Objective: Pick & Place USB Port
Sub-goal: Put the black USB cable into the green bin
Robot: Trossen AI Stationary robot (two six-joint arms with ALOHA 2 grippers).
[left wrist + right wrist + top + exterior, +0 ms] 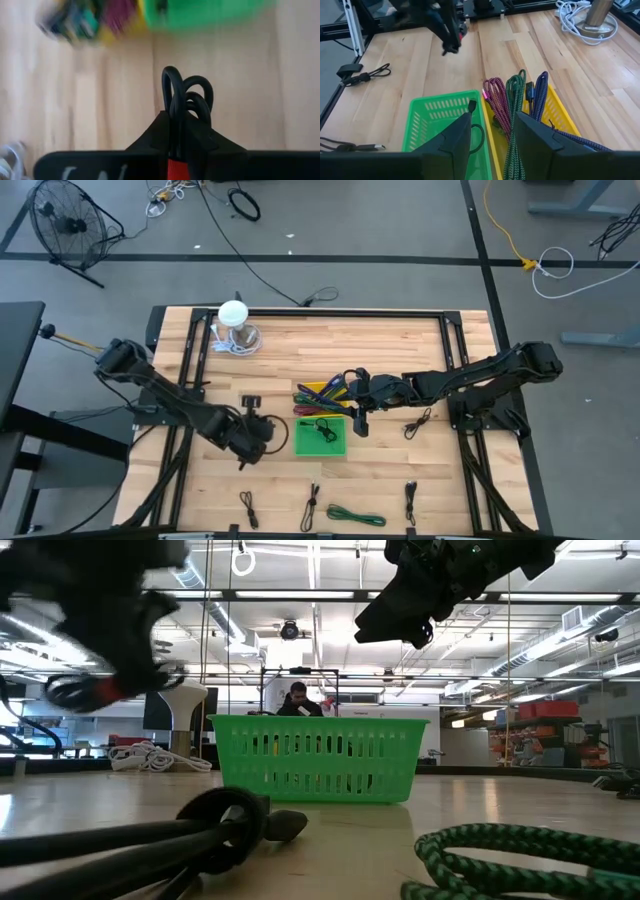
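L gripper (262,430) sits over the table just left of the green basket (321,437), fingers closed on a coiled black cable (186,100); the loops stick out past the fingertips in the L wrist view, w/ the basket edge beyond. R gripper (357,423) hangs at the basket's right edge, over the seam between it and the yellow basket (322,394); fingers (455,137) apart, nothing between them. 1 black cable (324,429) lies inside the green basket. Yellow basket holds a bundle of cables (517,102) (pink, green, purple, as far as the R wrist view tells). More loose black cables on the wood: 1 near the R arm (417,423), 3 along the front edge, plus a green cable (356,516) there. White cable coiled round a lamp base (235,338) at the back left.
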